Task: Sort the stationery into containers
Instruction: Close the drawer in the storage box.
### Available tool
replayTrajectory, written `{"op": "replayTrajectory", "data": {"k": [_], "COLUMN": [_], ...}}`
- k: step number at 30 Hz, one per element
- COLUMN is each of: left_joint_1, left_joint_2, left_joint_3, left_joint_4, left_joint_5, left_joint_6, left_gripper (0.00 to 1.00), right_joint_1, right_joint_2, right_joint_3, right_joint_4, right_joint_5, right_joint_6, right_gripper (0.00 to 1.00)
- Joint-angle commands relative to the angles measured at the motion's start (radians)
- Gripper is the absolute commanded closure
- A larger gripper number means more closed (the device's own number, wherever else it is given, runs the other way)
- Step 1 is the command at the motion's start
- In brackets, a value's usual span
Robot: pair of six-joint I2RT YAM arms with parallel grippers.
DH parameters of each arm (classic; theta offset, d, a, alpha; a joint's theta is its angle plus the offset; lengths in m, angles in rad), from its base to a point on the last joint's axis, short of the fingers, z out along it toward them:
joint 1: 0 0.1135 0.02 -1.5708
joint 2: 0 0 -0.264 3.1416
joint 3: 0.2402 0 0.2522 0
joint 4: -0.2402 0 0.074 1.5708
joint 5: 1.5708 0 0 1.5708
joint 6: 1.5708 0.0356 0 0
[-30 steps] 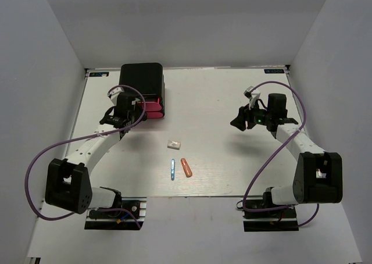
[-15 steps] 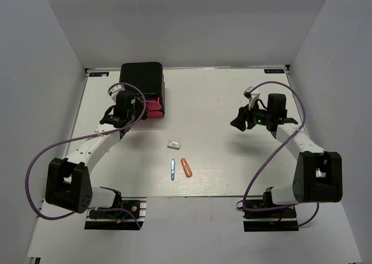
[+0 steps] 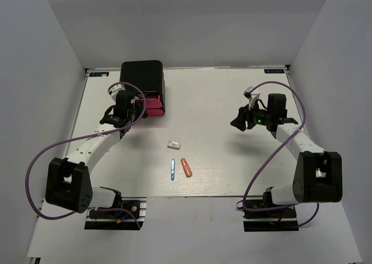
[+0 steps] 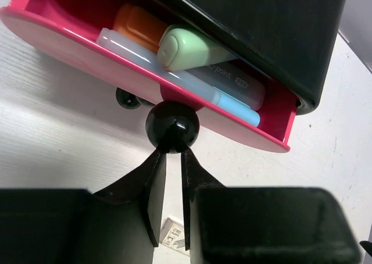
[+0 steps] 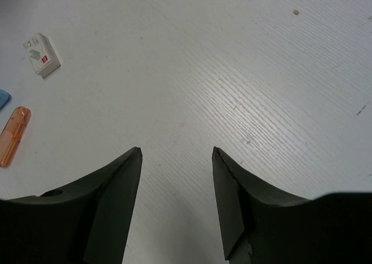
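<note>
— What's in the pink drawer [image 4: 58,34]?
— It stands pulled out of the black box [image 4: 261,31]. An orange marker [image 4: 136,24], a green-capped marker [image 4: 186,47] and a clear blue-tipped marker [image 4: 139,57] lie inside.
— And the hand [image 4: 172,153]?
— Its fingers [image 4: 152,182] pinch the drawer's black knob [image 4: 172,124]. A second knob [image 4: 128,98] shows just beside it. A white eraser [image 4: 173,234] lies on the desk [image 4: 52,147].

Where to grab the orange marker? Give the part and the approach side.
Grip the orange marker at mid-length, from straight above, fingers closing across its narrow width. It lies flat on the table, long axis running roughly near to far. The blue pen lies close on its left, apart, so room there is probably tight.
</note>
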Motion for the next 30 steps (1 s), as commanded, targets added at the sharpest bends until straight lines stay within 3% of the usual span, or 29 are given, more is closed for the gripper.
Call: {"op": "replayTrajectory", "data": {"k": [1,5,7,9,11,21,30], "left_joint_1": [0.006,0.006,0.006,0.006,0.006,0.006,0.006], "left_joint_2": [-0.041,-0.052,-0.052,-0.052,-0.052,-0.055,-0.003], "left_joint_3": [0.030,0.030,0.041,0.067,0.076,0.053,0.063], "left_joint_4": [0.087,0.096,0.081,0.013,-0.040,-0.048,-0.002], "left_joint_5": [-0.024,-0.024,-0.024,-0.034,-0.059,-0.094,-0.094], "left_joint_6": [0.018,0.027,0.027,0.027,0.027,0.072,0.104], "left_gripper": [0.74,0.75,0.66,0.48,0.44,0.43,0.50], "right_joint_1": [-0.005,-0.003,-0.003,-0.005,-0.003,-0.003,-0.005], "right_joint_2": [0.001,0.005,0.004,0.002,0.005,0.014,0.001], "right_joint_3": [0.014,0.016,0.019,0.016,0.014,0.028,0.017], "right_joint_4": [0.023,0.024,0.021,0.020,0.021,0.021,0.018], "right_joint_5": [-0.010,-0.010,-0.011,-0.005,-0.005,-0.011,-0.004], "right_joint_6": [-0.010,-0.008,-0.011,-0.011,-0.013,-0.010,-0.013], "right_gripper": [0.42,0.42,0.42,0.42,0.42,0.42,0.42]}}
